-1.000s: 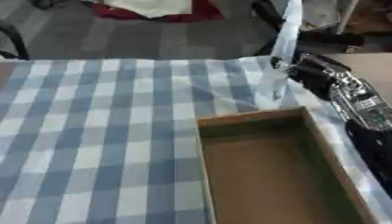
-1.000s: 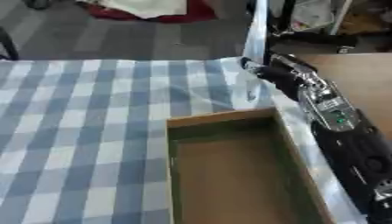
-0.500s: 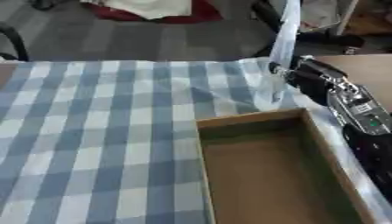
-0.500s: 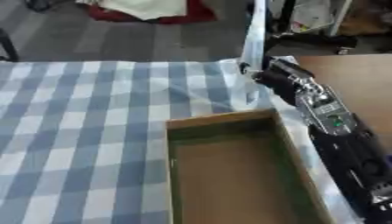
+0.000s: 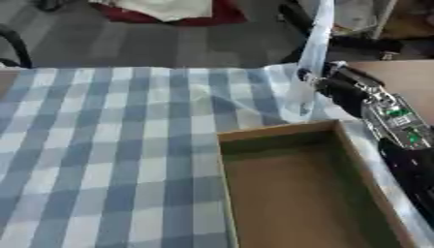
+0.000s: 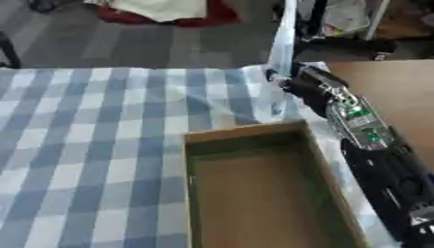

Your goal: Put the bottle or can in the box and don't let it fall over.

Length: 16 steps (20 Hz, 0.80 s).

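The bottle, clear and upright, stood on the checked cloth just beyond the far right corner of the empty cardboard box. The right hand was curled round it from the side, probably to keep it vertical for the lift.

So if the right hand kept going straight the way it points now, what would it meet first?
The right hand points up and left, toward the table's far edge. The clear bottle is already at its fingers, so that comes first. Beyond it, only checked cloth, though depth is unclear.
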{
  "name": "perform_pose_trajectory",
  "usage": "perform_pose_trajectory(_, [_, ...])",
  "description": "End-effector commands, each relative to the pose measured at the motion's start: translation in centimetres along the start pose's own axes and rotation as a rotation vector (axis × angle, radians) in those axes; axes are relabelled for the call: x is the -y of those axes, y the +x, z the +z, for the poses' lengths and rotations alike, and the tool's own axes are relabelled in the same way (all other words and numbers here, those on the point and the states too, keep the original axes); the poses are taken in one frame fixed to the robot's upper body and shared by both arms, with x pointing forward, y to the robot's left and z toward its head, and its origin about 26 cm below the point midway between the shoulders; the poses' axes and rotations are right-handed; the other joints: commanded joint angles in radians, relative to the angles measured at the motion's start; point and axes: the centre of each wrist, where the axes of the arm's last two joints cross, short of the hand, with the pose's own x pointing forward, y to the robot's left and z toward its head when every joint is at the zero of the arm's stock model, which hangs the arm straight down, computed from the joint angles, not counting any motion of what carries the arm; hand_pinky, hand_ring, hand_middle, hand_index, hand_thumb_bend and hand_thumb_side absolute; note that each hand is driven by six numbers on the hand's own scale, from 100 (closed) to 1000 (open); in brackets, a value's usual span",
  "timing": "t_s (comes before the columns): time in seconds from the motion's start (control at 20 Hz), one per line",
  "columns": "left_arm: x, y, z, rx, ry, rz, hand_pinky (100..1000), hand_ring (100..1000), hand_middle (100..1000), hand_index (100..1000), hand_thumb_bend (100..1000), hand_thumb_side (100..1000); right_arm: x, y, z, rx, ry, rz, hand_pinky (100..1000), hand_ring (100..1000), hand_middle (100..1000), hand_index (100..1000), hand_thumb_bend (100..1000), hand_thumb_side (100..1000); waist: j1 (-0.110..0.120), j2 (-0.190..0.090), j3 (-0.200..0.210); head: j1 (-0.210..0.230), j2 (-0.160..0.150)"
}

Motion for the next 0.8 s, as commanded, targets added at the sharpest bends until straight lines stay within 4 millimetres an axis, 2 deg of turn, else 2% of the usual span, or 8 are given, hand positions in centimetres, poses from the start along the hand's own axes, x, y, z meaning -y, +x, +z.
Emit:
perform_pose_trajectory(0.05, [0.0, 0.85, -0.4, 0.033, -0.011, 0.006, 256, 784, 761, 518, 100, 672, 0.67, 1.06, -0.15, 0.026, -0.027, 0.012, 993, 1000, 1000, 674, 100, 409, 0.001, -0.016, 0.003, -0.002, -0.012])
perform_pose_trajectory(0.1, [0.01, 0.86, -0.41, 0.033, -0.012, 0.006, 256, 784, 761, 518, 100, 672, 0.69, 1.06, -0.15, 0.027, -0.033, 0.016, 987, 1000, 1000, 624, 100, 404, 0.001, -0.016, 0.003, -0.002, -0.013])
perform_pose_trajectory(0.25, [0.03, 0.88, -0.42, 0.033, -0.012, 0.007, 256, 784, 761, 518, 100, 672, 0.78, 1.03, -0.18, 0.024, -0.067, 0.026, 981, 1000, 1000, 550, 100, 393, 0.002, -0.015, 0.004, -0.003, -0.014])
perform_pose_trajectory(0.65, [0.08, 0.89, -0.45, 0.033, -0.016, 0.011, 254, 783, 760, 516, 100, 672, 0.73, 0.9, -0.28, 0.028, -0.146, 0.02, 996, 1000, 1000, 404, 100, 390, 0.002, -0.013, 0.005, -0.003, -0.013])
perform_pose_trajectory(0.7, [0.08, 0.88, -0.45, 0.032, -0.016, 0.01, 253, 783, 760, 516, 100, 672, 0.74, 0.94, -0.28, 0.031, -0.146, 0.019, 995, 1000, 1000, 348, 100, 385, 0.002, -0.013, 0.005, -0.003, -0.013])
perform_pose_trajectory(0.75, [0.08, 0.88, -0.45, 0.032, -0.017, 0.01, 253, 783, 760, 516, 100, 672, 0.75, 1.04, -0.28, 0.036, -0.146, 0.019, 995, 1000, 1000, 342, 100, 385, 0.002, -0.013, 0.005, -0.003, -0.013])
perform_pose_trajectory(0.8, [0.08, 0.88, -0.45, 0.032, -0.017, 0.01, 253, 783, 759, 515, 100, 672, 0.78, 1.16, -0.28, 0.042, -0.146, 0.019, 996, 1000, 990, 297, 100, 377, 0.002, -0.014, 0.005, -0.003, -0.013])
